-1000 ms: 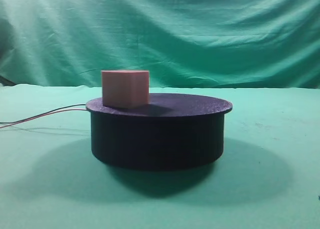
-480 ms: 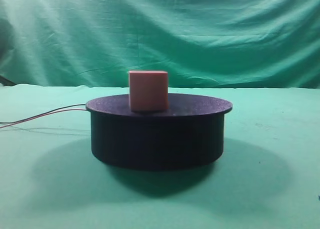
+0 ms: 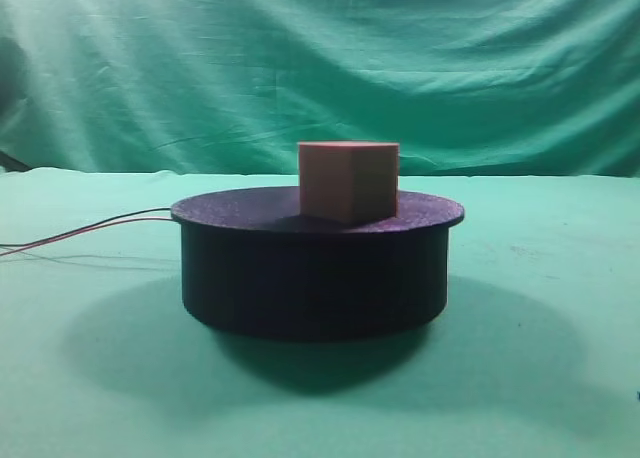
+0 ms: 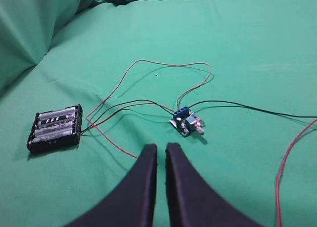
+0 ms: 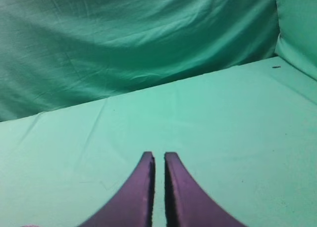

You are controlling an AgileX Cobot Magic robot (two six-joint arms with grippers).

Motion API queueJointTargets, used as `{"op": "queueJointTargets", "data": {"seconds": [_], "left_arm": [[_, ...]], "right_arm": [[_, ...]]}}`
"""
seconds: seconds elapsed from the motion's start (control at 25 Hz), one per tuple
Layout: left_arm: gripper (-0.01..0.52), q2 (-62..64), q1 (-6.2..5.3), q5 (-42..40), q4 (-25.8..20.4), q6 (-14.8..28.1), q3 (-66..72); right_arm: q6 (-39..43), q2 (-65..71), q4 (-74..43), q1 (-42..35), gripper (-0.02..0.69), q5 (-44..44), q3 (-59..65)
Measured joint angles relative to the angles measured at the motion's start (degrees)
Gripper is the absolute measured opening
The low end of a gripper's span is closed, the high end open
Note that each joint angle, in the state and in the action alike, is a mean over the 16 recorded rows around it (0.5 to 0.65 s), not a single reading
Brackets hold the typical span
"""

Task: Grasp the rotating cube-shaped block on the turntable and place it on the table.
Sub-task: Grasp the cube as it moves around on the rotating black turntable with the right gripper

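The pinkish-tan cube-shaped block (image 3: 348,181) stands on the black turntable (image 3: 315,263), right of centre on its top. The turntable sits on the green cloth table (image 3: 540,378). Neither gripper shows in the exterior high view. My left gripper (image 4: 161,147) is shut and empty, its jaws a narrow slit apart, above the cloth near a small circuit board (image 4: 185,122). My right gripper (image 5: 158,155) is shut and empty, its jaws nearly together, over bare green cloth. The block and turntable are out of both wrist views.
Thin red wires (image 3: 90,230) lead left from the turntable. In the left wrist view a black battery holder (image 4: 55,128) lies at the left, and red and black wires (image 4: 168,66) loop across the cloth. A draped green backdrop (image 3: 320,68) stands behind.
The block has ridden the turntable from the left edge toward the right of centre and turned, showing a corner edge now. No gripper shows in that view.
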Motion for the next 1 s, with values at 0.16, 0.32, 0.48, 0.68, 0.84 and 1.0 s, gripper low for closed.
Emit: {"op": "queueJointTargets", "data": {"seconds": [0.16, 0.32, 0.48, 0.68, 0.84, 1.0], "left_arm": [[0.0, 0.0, 0.0, 0.0, 0.0, 0.0, 0.0], [0.0, 0.0, 0.0, 0.0, 0.0, 0.0, 0.0], [0.0, 0.0, 0.0, 0.0, 0.0, 0.0, 0.0], [0.0, 0.0, 0.0, 0.0, 0.0, 0.0, 0.0], [0.0, 0.0, 0.0, 0.0, 0.0, 0.0, 0.0], [0.0, 0.0, 0.0, 0.0, 0.0, 0.0, 0.0]], "right_arm": [[-2.9, 4.4, 5.1, 0.1, 0.049, 7.5, -3.1], [-12.1, 9.8, 12.7, 0.6, 0.046, 13.1, -5.4], [-23.5, 17.0, 20.3, 2.0, 0.034, 19.3, -8.8], [-36.5, 29.1, 26.4, 6.7, 0.018, 25.6, -14.7], [-40.6, 39.8, 27.1, 12.8, 0.006, 26.6, -19.9], [-39.9, 49.9, 24.9, 20.3, 0.003, 24.3, -24.4]]}}
